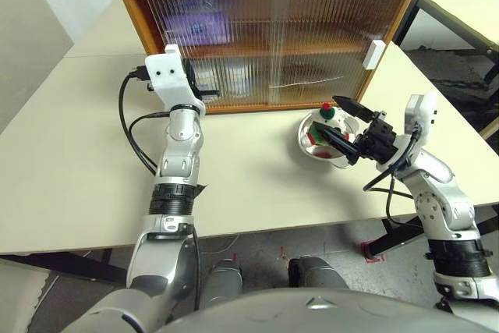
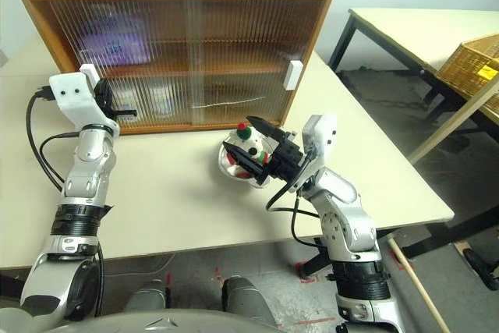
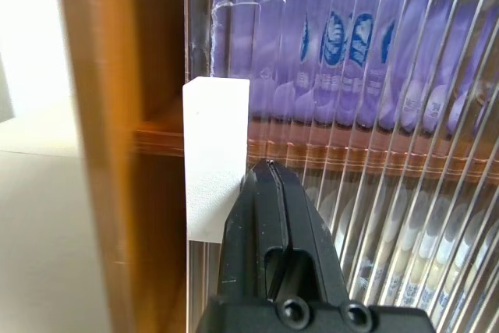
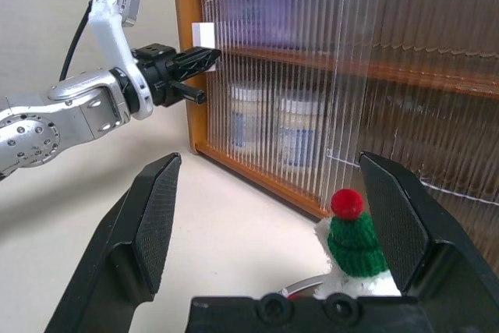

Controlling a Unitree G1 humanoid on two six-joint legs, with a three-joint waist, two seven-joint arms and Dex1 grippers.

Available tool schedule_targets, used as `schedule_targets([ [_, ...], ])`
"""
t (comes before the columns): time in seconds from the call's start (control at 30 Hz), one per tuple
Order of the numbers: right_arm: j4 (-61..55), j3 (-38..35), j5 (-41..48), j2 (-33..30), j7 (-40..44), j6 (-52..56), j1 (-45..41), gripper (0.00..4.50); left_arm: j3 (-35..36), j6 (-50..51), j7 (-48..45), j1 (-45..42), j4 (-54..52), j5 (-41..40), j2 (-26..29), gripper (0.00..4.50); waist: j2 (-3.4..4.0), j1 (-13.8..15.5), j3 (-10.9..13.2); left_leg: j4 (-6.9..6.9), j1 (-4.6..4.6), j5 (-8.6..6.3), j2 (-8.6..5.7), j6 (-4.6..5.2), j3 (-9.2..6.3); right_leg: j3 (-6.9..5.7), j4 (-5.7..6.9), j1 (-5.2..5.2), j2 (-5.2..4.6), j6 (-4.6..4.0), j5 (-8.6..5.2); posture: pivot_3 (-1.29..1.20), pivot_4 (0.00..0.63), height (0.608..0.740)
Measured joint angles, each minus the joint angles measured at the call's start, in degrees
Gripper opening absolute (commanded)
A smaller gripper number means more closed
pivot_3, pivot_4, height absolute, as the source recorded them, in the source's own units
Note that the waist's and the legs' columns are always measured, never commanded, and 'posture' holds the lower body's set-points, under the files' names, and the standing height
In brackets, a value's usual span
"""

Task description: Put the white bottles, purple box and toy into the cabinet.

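Behind the cabinet's (image 1: 265,29) ribbed doors, the purple box (image 3: 327,37) sits on the upper shelf and two white bottles (image 4: 273,126) below. Left tool (image 3: 269,173), pressed together, touches the white handle (image 3: 216,154). Right tool (image 4: 273,216), spread, flanks the toy (image 1: 323,122) in its steel bowl (image 1: 308,144) on the table (image 1: 78,154), at the cabinet's 5 o'clock; only the toy remains.

The cabinet (image 2: 187,48) stands at the table's (image 2: 179,193) far side, left door slightly open. The left gripper (image 2: 125,112) touches its left end; the right gripper (image 2: 261,146), fingers spread, hovers over the toy (image 2: 243,142) in a bowl (image 2: 228,163).
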Motion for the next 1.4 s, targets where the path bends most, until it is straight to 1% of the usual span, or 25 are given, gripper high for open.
schedule_targets([
  [0.13, 0.13, 0.01, -0.02, 0.02, 0.11, -0.03, -0.07, 4.50, 1.20, -0.11, 0.64, 0.04, 0.00, 0.00, 0.80, 0.02, -0.01, 0.15, 0.01, 0.00, 0.00, 0.00, 0.00, 0.00, 0.00, 0.00, 0.00, 0.00, 0.00, 0.00, 0.00, 0.06, 0.076, 0.740],
  [0.43, 0.55, 0.04, -0.05, 0.05, 0.20, -0.03, -0.17, 4.50, 1.19, -0.45, 0.33, 0.04, 0.05, -0.26, 0.91, 0.02, -0.04, 0.12, 0.04, -0.02, 0.00, 0.00, 0.00, 0.00, 0.00, 0.00, 0.01, -0.01, 0.01, 0.00, 0.00, 0.06, 0.077, 0.740],
  [0.6, 0.55, 0.04, -0.05, 0.05, 0.23, -0.04, -0.17, 4.50, 0.88, -1.02, -6.77, 0.01, 0.07, -4.56, 0.28, 0.02, -0.06, 0.73, 0.06, 0.00, -0.03, -0.02, 0.00, -0.04, 0.00, 0.00, 0.02, -0.01, 0.00, 0.00, 0.00, 0.06, 0.079, 0.740],
  [0.77, 0.54, 0.07, -0.05, 0.06, 0.24, -0.04, -0.17, 4.50, -1.69, -1.09, -17.78, -0.02, 0.20, -9.79, -1.58, 0.02, -0.09, 1.71, 0.08, 0.04, -0.07, -0.10, 0.00, -0.17, 0.00, 0.02, 0.00, -0.01, -0.03, -0.01, 0.00, 0.06, 0.082, 0.740],
  [0.87, 0.55, 0.07, -0.05, 0.05, 0.23, -0.05, -0.17, 4.50, -4.27, -0.86, -25.36, 0.02, -0.40, -12.54, -1.03, 0.02, -0.09, 1.67, 0.10, 0.02, -0.06, -0.12, 0.00, -0.20, -0.01, 0.02, 0.01, -0.02, -0.02, -0.01, -0.01, 0.06, 0.083, 0.740],
  [0.97, 0.55, 0.06, -0.05, 0.05, 0.23, -0.05, -0.17, 4.50, -5.82, -0.85, -31.77, 0.09, -1.80, -13.93, 0.78, 0.60, -0.08, 1.45, 0.10, -0.01, -0.09, -0.10, 0.00, -0.16, -0.01, 0.03, 0.01, -0.03, -0.01, -0.04, -0.03, 0.06, 0.081, 0.740],
  [1.1, 0.59, 0.04, -0.06, 0.00, 0.22, -0.05, -0.18, 4.50, -5.95, 1.33, -41.29, 1.58, -3.97, -18.47, 4.35, 1.95, -0.08, 1.18, 0.10, -0.07, -0.09, -0.10, 0.00, -0.15, -0.01, 0.03, 0.03, -0.04, 0.00, -0.04, -0.09, 0.06, 0.080, 0.740],
  [1.23, 0.73, 0.05, -0.07, 0.00, 0.25, -0.05, -0.21, 4.50, -5.92, 3.67, -48.15, 2.16, -5.91, -22.13, 7.53, 3.36, -0.07, 1.20, 0.10, -0.03, -0.10, -0.08, 0.01, -0.12, -0.03, 0.02, 0.03, -0.11, -0.02, -0.03, -0.10, 0.06, 0.077, 0.740],
  [1.33, 1.10, 0.06, -0.11, -0.04, 0.28, -0.10, -0.29, 4.50, -5.73, 6.30, -53.99, 3.48, -9.29, -25.63, 10.73, 4.43, -0.07, 1.19, 0.10, -0.04, -0.11, -0.10, 0.01, -0.13, -0.05, 0.02, 0.03, -0.13, -0.02, -0.03, -0.12, 0.06, 0.075, 0.740],
  [1.4, 1.24, 0.06, -0.17, -0.07, 0.31, -0.16, -0.31, 4.50, -5.61, 8.39, -57.10, 4.70, -11.15, -27.80, 12.64, 4.47, -0.07, 1.14, 0.10, -0.05, -0.11, -0.11, 0.01, -0.14, -0.06, 0.02, 0.03, -0.16, -0.02, -0.04, -0.13, 0.06, 0.075, 0.740],
])
